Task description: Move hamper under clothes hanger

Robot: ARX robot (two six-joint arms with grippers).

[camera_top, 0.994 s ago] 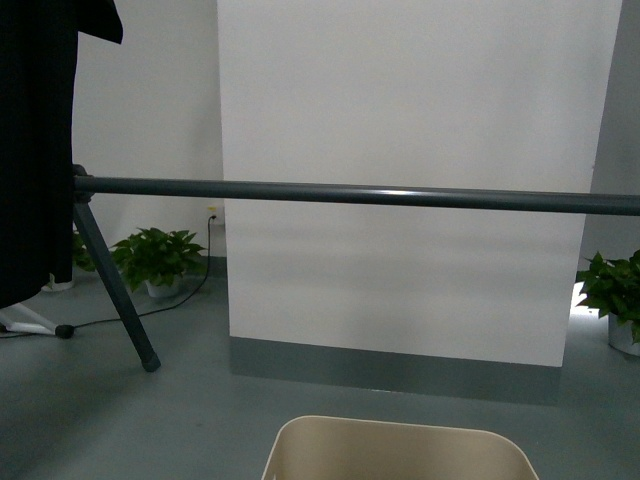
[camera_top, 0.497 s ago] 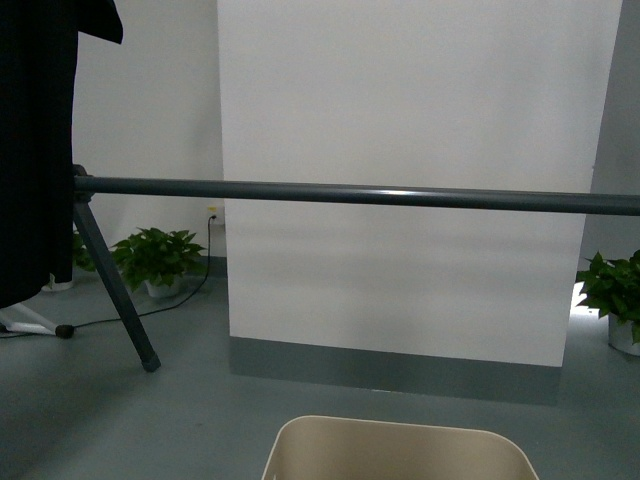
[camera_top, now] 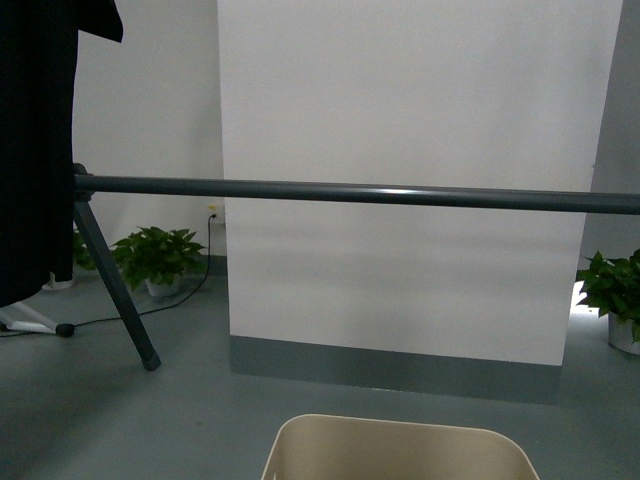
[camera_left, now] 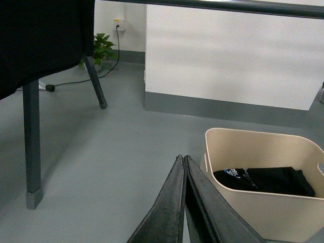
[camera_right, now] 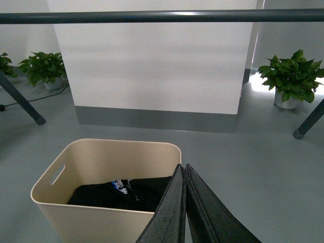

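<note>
The beige hamper [camera_top: 400,448] stands on the grey floor close in front of me, only its far rim showing in the front view. Inside it lies black clothing [camera_left: 263,179] with a blue print. The clothes hanger's dark grey bar [camera_top: 360,193] runs level across the room beyond the hamper, with an angled leg [camera_top: 115,285] at the left and a black T-shirt [camera_top: 35,150] hanging there. My left gripper [camera_left: 183,159] is shut and empty, just left of the hamper [camera_left: 263,202]. On the other side of the hamper [camera_right: 104,187] my right gripper [camera_right: 182,167] is shut and empty, by its right rim.
A white wall panel [camera_top: 410,170] with a grey skirting stands behind the bar. Potted plants sit at the back left [camera_top: 155,258] and at the right [camera_top: 615,290]. A black cable [camera_top: 130,315] lies on the floor at the left. Another rack leg [camera_right: 309,121] stands at the right.
</note>
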